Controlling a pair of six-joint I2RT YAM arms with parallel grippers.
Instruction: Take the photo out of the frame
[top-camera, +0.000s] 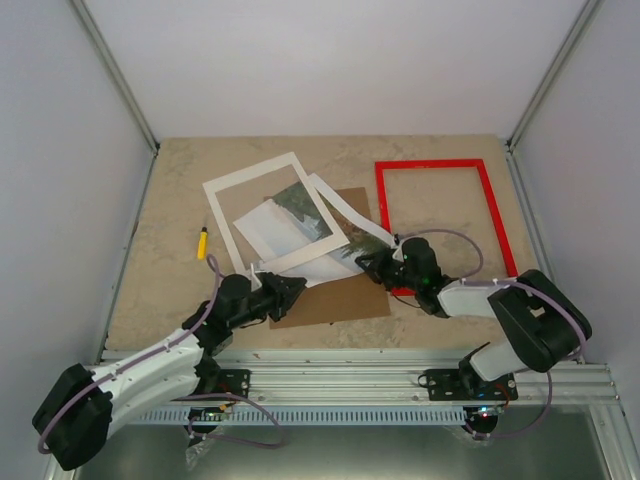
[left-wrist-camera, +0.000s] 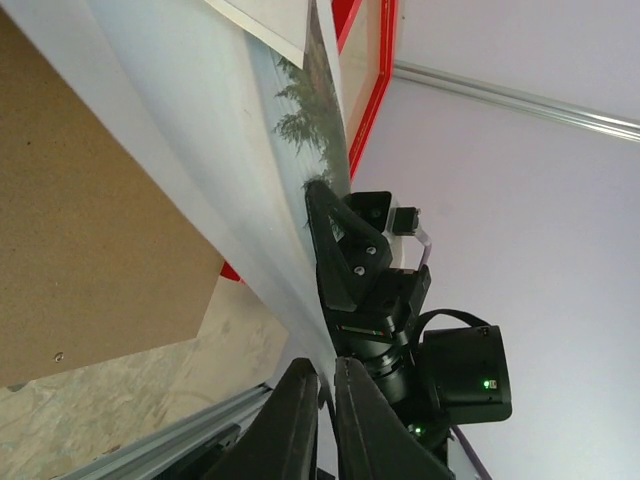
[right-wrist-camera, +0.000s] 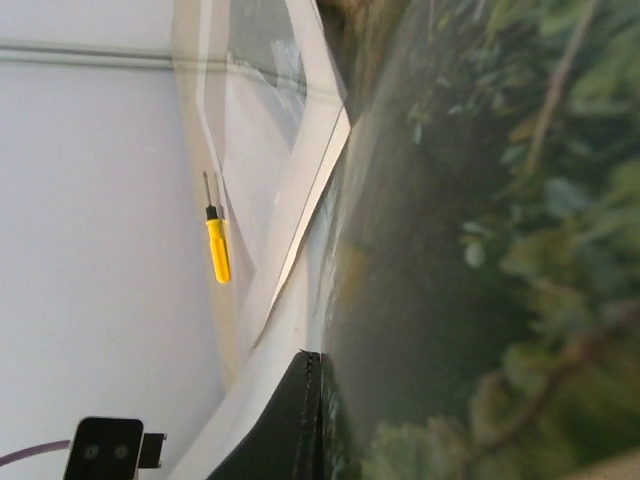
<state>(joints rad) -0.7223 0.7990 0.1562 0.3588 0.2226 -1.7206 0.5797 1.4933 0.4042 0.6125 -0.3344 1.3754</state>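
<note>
We see the photo (top-camera: 290, 225) out of the frame (top-camera: 430, 163), stretched between the two arms over the middle of the desk (top-camera: 170, 200); its tree band and pale water show through the opening of the white mat (top-camera: 250, 178), which lies tilted across it. The right pincer (top-camera: 366, 262) is clamped tight on the photo's right end, the print filling its wrist view (right-wrist-camera: 480, 250) beside the dark finger (right-wrist-camera: 290, 430); the left pincer (top-camera: 298, 285) is closed narrow on the near left edge, the sheet (left-wrist-camera: 200, 150) running down into its fingers (left-wrist-camera: 300, 400). The red frame lies flat and open at the right rear, apart from the photo; the brown backing board (top-camera: 345, 295) rests under the photo's near side; a yellow screwdriver (top-camera: 201, 243) lies to the left of the mat.
</note>
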